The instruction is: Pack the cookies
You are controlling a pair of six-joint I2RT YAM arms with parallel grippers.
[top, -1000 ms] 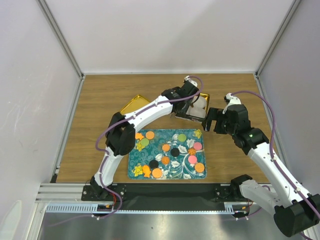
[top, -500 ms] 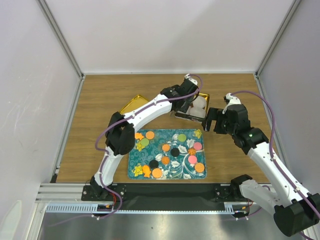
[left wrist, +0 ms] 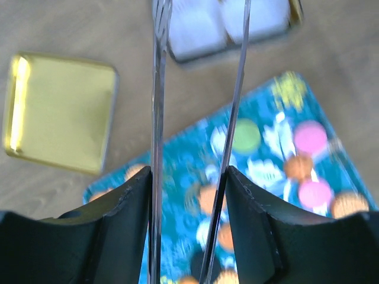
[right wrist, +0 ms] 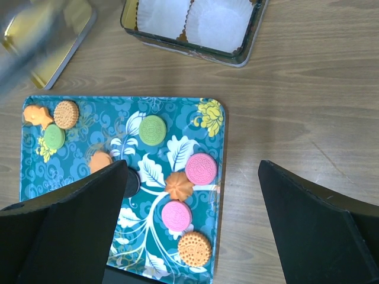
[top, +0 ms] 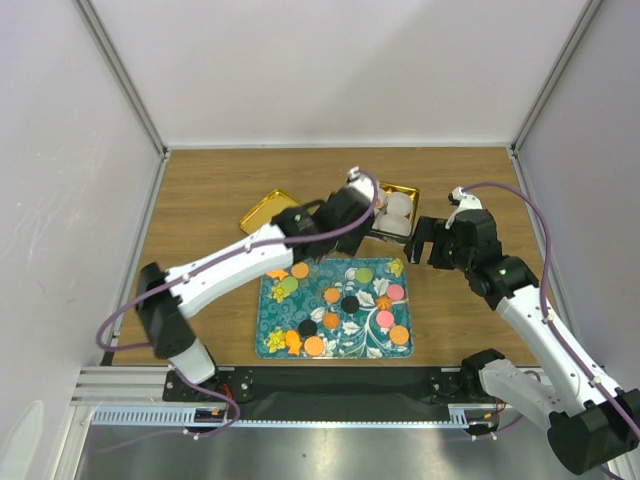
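**A:** The left hand (left wrist: pixel 201 18) is stretched in from the near left. It is held above the tabletop (top: pixel 200 190), by the far edge of the teal tray (right wrist: pixel 74 148) and close to the tin (right wrist: pixel 177 45).

**B:** And its grip? Two long thin metal fingers (left wrist: pixel 157 118) are seen apart, with a clear gap between them. Nothing is pinched there, so that hand is released.

**A:** The right hand (top: pixel 428 242) is held out past the tray's far right corner, on the near side of the tin. In its wrist view two dark fingers (right wrist: pixel 77 219) are spread wide. Only tray and wood can be seen between them, so it is released as well, with nothing grasped.

**B:** Now the cookies (right wrist: pixel 152 129). Every one in view but an orange one in the tin is lying flat on the teal tray.

**A:** A green cookie (top: pixel 364 274) is placed towards the far edge. Two pink ones (right wrist: pixel 201 168) sit on the right side, with an orange flower-shaped one (right wrist: pixel 178 185) between them.

**B:** A black one (top: pixel 350 304) is found near the middle. More orange and green ones are gathered at the far left corner (right wrist: pixel 66 113), and more orange ones lie along the near edge (top: pixel 313 345).

**A:** Beyond the tray, the tin is set on the tabletop with white pleated paper cups (right wrist: pixel 219 23) side by side inside it.

**B:** A gold lid (top: pixel 265 210) lies flat to the left of the tin, well apart from it and just beyond the tray's far left corner. Part of it is crossed by the left arm in the top view.
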